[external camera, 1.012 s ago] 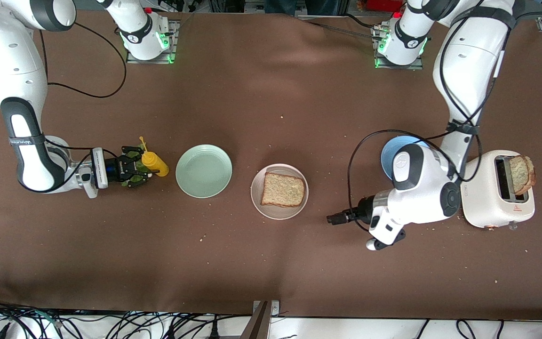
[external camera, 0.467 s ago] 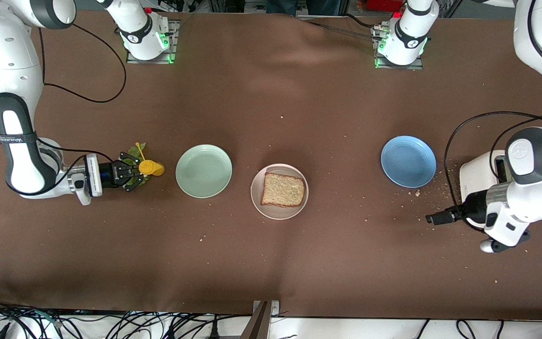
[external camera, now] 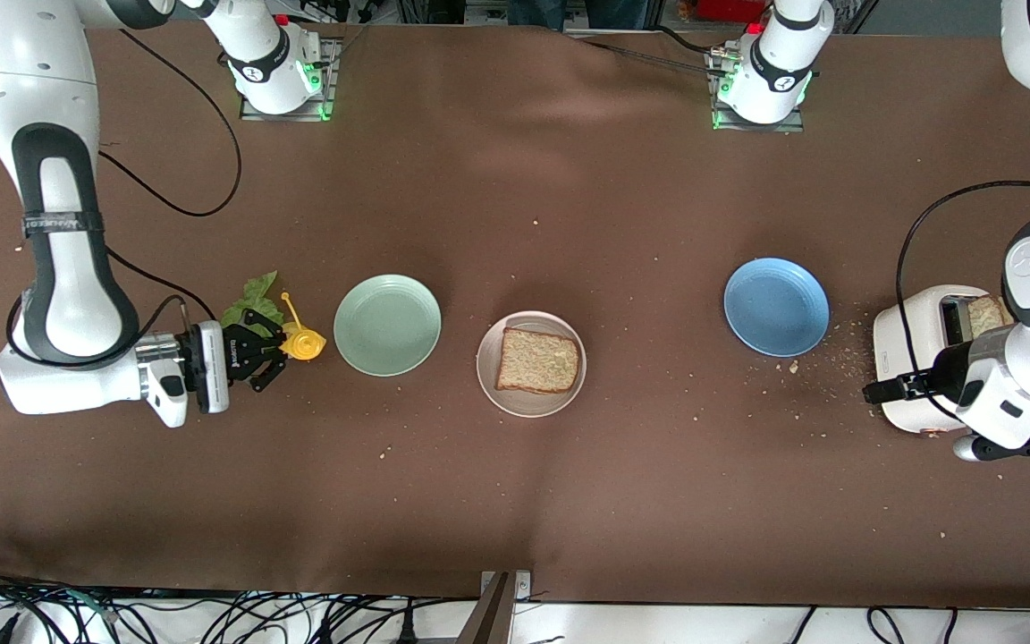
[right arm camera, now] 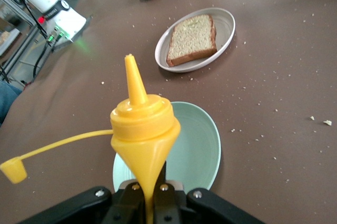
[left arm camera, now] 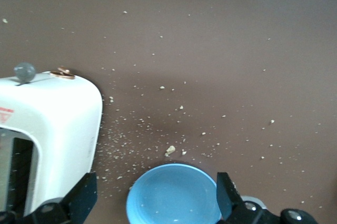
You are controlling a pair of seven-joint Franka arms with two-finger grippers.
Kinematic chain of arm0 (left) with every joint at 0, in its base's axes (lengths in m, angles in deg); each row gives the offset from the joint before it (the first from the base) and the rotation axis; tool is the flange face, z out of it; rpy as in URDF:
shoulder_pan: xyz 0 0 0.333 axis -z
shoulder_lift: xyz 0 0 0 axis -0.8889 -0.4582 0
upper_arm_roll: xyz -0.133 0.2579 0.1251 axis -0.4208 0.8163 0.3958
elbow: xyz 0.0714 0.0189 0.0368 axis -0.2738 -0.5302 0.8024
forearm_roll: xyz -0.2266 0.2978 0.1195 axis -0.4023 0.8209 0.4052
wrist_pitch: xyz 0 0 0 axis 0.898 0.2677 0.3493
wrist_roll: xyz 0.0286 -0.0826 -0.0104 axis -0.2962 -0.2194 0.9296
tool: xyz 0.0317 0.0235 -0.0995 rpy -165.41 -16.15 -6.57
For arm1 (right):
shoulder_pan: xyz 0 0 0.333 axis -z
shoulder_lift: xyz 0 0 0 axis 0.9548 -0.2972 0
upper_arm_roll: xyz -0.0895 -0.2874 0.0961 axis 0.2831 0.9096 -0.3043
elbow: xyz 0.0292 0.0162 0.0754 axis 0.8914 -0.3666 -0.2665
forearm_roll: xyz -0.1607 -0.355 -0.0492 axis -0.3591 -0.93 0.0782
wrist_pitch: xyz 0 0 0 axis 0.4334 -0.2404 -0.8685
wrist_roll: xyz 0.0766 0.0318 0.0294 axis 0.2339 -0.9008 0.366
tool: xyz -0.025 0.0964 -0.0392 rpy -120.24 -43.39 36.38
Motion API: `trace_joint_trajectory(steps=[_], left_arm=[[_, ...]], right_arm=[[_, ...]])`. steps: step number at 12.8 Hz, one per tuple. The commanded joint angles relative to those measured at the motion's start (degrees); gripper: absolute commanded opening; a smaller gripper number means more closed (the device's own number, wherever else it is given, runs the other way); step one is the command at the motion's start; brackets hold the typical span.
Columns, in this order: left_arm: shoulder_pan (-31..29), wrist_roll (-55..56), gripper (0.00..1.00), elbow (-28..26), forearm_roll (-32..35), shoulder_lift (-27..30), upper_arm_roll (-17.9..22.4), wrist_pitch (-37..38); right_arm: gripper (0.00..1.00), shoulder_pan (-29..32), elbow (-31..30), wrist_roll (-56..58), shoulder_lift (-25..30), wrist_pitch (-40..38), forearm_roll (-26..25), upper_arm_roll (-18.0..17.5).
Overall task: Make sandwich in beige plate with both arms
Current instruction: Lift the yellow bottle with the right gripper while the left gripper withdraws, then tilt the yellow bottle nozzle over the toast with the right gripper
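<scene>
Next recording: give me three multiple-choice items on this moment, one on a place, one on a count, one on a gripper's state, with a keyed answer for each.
1. Where does the squarish brown bread slice lie?
A. on the round beige plate
B. on the mint-green plate
C. on the blue plate

2. How many round plates are on the brown table?
A. two
B. three
C. four

3. What is the right gripper doing?
A. open over the white toaster
B. open, holding nothing
C. shut on the yellow squeeze bottle

Answers:
1 A: the bread sits inside the beige rim.
2 B: green, beige and blue.
3 C: the right wrist view shows the fingers clamping the bottle.

Brown cloth-covered table (external camera: pixel 515 179); black cables (external camera: pixel 211 617) along edge.
</scene>
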Motion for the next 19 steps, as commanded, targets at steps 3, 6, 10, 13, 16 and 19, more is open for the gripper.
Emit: trace_joint_trajectory(steps=[3, 6, 10, 13, 16, 19], left_arm=[[-0.9, -6.6, 1.00, -1.1, 3.1, 2.9, -0.1, 4.1], [-0.9, -6.5, 1.00, -1.1, 2.8, 3.5, -0.2, 4.1], [-1.0, -6.6, 1.00, -0.9, 3.3, 3.6, 0.0, 4.2], [-1.0, -6.6, 1.00, -1.1, 2.8, 4.5, -0.1, 4.3], [-0.9, -6.2, 1.00, -1.2, 2.5, 4.6, -0.6, 5.5], [-0.9, -6.2, 1.00, -1.1, 2.5, 4.7, -0.6, 5.5]], right_arm=[[0.00, -9.7, 6.1, -20.9, 0.9, 6.4, -14.7, 0.4], [0.00, -18.0, 8.8, -30.9, 1.0, 9.3, -29.8, 0.6], [0.00, -30.8, 9.4, -48.3, 0.4, 10.1, -51.2, 0.4], [0.00, -40.0, 9.0, -60.4, -1.3, 9.6, -67.4, 0.4], [0.00, -48.4, 8.6, -75.9, -5.0, 5.1, -81.5, 0.7], [0.00, -49.2, 8.5, -77.0, -6.5, 4.9, -86.1, 0.7]])
